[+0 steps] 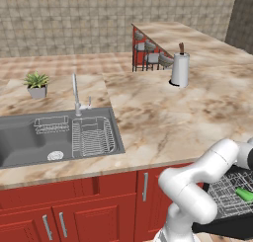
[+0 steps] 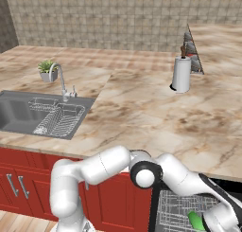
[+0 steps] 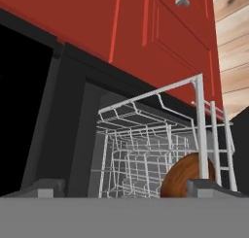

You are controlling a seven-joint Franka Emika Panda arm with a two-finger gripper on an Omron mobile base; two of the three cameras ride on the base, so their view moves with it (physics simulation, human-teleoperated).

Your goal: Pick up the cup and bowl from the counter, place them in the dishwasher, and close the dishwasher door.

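Claw (image 3: 124, 187): I hold it spread wide and empty, low at the dishwasher (image 3: 63, 115) mouth.
Rack (image 3: 146, 149): pulled out; brown bowl (image 3: 182, 176) sits inside, with a green item (image 2: 195, 220), probably the cup.
Desk (image 1: 163, 112): no cup or bowl left.
Risk: swinging the door up against the protruding rack would jam it.

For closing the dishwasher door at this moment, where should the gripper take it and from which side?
Take the free front edge of the dishwasher door, coming from underneath and lifting. It lies dropped open and flat below the pulled-out rack, so the hinge side is out of reach. The gripper is open.
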